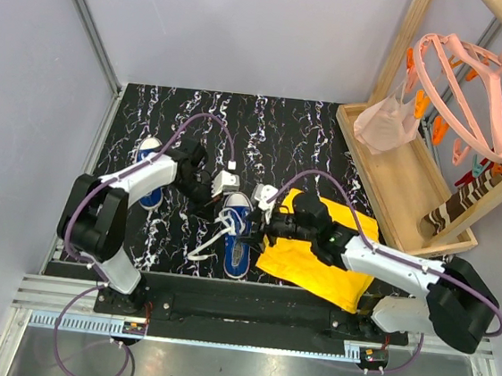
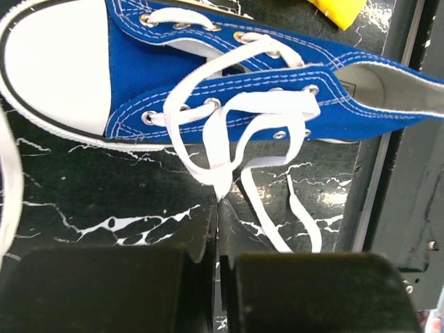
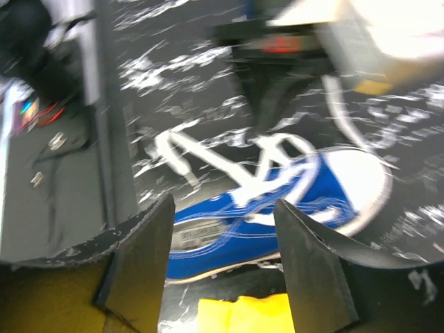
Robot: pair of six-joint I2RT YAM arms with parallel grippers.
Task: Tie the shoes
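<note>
One blue sneaker (image 1: 238, 234) with a white toe cap lies mid-table, toe pointing away, its white laces (image 1: 209, 242) untied and trailing to the left. The other sneaker (image 1: 150, 176) lies far left, partly under my left arm. My left gripper (image 1: 212, 204) is just left of the middle sneaker's toe. In the left wrist view the gripper (image 2: 219, 202) is shut on a loop of lace (image 2: 216, 149) drawn out from that sneaker (image 2: 229, 83). My right gripper (image 1: 262, 234) sits at the sneaker's right side. It is open and empty (image 3: 223, 202), with the blurred sneaker (image 3: 270, 211) beyond the fingers.
A yellow cloth (image 1: 334, 251) lies under my right arm, and it shows in the right wrist view (image 3: 239, 313). A wooden tray (image 1: 404, 182) with a rack of pink hangers (image 1: 477, 86) stands at the right. Grey walls close the left and back.
</note>
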